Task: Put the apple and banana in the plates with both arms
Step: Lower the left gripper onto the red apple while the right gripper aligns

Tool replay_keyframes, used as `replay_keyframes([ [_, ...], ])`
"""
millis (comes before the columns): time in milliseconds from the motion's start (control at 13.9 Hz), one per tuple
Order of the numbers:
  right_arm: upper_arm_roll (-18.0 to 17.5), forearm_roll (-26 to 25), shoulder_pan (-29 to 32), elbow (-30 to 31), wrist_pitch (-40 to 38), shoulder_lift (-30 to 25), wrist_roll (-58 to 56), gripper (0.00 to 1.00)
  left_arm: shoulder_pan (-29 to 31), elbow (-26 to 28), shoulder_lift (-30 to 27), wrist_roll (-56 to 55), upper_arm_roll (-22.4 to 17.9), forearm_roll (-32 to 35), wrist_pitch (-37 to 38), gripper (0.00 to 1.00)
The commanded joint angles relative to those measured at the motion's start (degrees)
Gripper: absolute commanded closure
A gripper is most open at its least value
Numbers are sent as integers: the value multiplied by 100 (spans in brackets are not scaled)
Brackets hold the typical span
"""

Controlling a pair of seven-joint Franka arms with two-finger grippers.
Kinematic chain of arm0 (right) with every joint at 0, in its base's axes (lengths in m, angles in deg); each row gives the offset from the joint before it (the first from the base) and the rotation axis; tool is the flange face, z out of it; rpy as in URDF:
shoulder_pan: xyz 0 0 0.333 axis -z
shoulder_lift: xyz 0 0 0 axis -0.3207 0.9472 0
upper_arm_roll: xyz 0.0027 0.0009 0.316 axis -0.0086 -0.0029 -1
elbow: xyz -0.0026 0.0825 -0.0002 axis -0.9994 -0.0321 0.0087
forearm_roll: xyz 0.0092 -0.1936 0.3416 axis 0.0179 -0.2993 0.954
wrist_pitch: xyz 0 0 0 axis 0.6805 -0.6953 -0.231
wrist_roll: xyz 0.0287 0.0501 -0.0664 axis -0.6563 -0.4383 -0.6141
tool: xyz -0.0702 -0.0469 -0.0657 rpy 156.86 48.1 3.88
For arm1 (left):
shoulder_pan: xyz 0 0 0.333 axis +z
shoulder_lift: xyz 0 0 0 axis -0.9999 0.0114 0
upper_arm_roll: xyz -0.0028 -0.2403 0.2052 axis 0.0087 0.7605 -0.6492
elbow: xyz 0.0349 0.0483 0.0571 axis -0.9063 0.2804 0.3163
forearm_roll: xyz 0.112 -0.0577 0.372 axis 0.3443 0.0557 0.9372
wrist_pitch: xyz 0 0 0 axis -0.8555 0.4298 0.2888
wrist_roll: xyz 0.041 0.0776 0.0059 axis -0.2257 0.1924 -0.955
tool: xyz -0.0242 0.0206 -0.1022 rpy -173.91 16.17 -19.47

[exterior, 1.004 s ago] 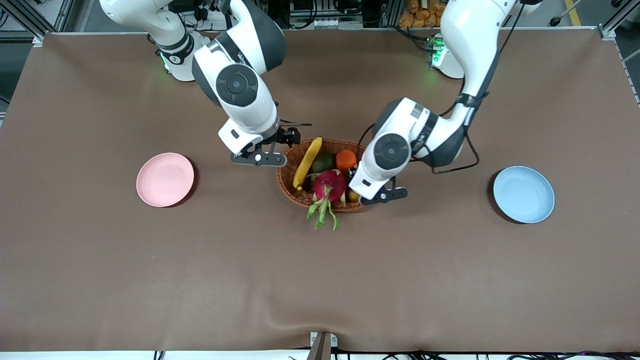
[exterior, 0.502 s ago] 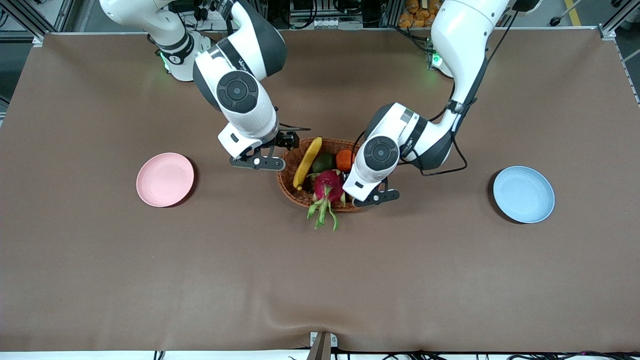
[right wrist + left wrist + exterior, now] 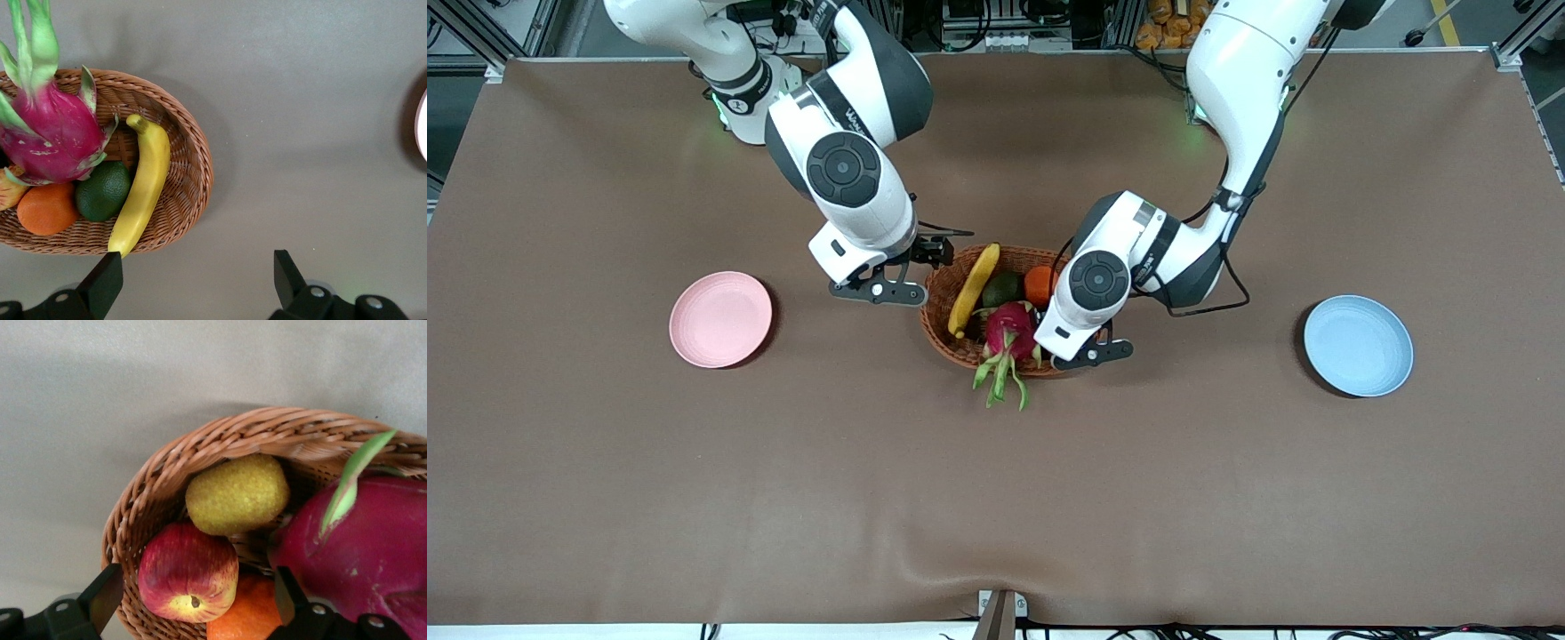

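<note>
The basket [image 3: 996, 307] is sitting in the middle of the table, between the pink plate [image 3: 720, 319] and the blue plate [image 3: 1358, 345], and both plates are lying well apart from it. The banana [image 3: 973, 289] is lying inside the basket along its rim toward the right arm's end. The apple [image 3: 188, 572] is resting in the basket too, touching the orange [image 3: 250, 618]. The left gripper [image 3: 193, 600] is hovering over the apple with its fingers spread. The right gripper [image 3: 193, 280] is hanging over the table just beside the basket, fingers spread too.
</note>
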Motion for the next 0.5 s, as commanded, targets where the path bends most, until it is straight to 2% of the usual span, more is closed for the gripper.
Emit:
replay_keyframes([
  [0,-9,74,26,47,-24,-30,72,0,-101,2,50,-82,-15,139,21,0],
  [430,-9,82,210,64,-172,-74,29,0,-127,107,94,-64,-24,342,161,0],
])
